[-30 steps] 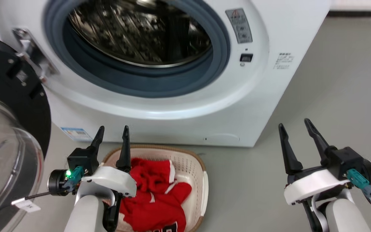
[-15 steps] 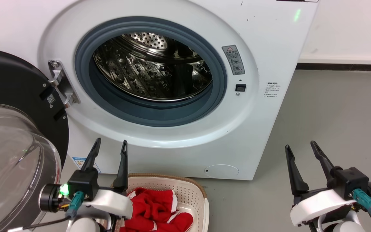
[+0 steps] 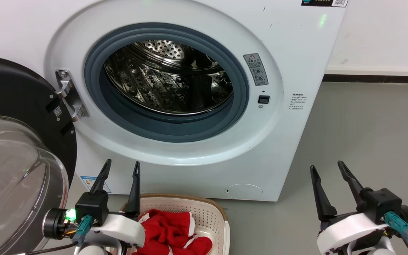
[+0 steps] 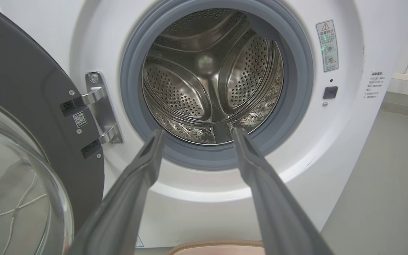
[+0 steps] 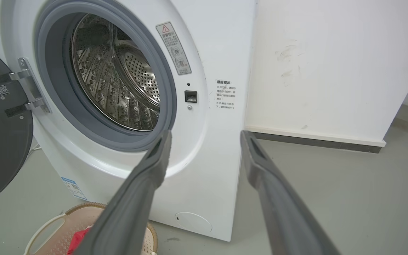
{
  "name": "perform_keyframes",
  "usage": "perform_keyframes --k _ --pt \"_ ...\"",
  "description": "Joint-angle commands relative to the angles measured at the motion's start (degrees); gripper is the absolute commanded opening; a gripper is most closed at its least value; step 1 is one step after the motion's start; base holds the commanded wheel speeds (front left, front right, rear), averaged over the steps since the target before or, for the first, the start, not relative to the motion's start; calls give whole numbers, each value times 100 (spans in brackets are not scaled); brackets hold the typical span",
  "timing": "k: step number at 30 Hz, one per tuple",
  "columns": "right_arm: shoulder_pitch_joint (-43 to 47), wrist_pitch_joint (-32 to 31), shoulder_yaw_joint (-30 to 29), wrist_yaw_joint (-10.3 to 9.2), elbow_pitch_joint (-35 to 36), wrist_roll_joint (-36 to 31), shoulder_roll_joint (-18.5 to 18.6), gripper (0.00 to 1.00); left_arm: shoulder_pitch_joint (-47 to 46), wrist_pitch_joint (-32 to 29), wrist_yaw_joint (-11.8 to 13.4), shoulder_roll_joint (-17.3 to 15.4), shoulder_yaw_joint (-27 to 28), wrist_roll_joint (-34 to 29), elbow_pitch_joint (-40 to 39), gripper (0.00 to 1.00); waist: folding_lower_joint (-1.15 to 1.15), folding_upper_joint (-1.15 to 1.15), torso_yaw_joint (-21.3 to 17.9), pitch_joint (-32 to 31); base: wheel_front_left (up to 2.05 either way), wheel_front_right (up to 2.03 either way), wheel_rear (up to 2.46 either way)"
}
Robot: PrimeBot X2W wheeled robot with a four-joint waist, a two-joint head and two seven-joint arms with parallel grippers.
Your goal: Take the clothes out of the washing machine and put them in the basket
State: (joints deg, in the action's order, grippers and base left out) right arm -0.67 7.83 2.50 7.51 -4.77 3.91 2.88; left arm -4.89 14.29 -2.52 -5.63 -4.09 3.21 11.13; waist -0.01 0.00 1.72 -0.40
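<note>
Head view: clothes (image 3: 168, 230) lie in the basket (image 3: 207, 212) at 6 o'clock below the washing machine (image 3: 296, 53). They are judged soft, light and limp, best pinched at a raised fold. Both left pincer (image 3: 123, 163) and right pincer (image 3: 325, 165) are wide and empty.
Left wrist view: drum (image 4: 175, 88), bare steel.
Right wrist view: smooth grey floor (image 5: 331, 191), white wall (image 5: 313, 63).

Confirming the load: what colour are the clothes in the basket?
The clothes are bright red with white trim; the head view shows them best.
</note>
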Motion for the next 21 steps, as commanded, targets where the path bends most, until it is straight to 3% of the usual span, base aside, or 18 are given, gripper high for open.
perform_keyframes --k 1,5,6,10,21 --pt "80 -4 11 -4 25 -1 -2 100 38 -5 11 -32 -12 13 -8 100 1 0 -4 0 0 0 0" --pt "94 -8 22 -4 22 12 -2 100 38 -11 59 -40 -12 52 -2 100 1 0 -6 -3 0 0 0" --pt "11 -3 16 0 -4 16 0 0 0 -8 25 -14 -6 34 12 0 1 0 -7 -3 0 0 0" --pt "50 9 43 1 -38 209 -1 0 -53 -99 3 4 89 220 144 0 1 0 -10 -3 0 0 0" --pt "-76 -160 -29 1 -187 1649 85 0 -56 -414 -73 44 228 1563 149 0 1 0 -24 2 0 0 0"
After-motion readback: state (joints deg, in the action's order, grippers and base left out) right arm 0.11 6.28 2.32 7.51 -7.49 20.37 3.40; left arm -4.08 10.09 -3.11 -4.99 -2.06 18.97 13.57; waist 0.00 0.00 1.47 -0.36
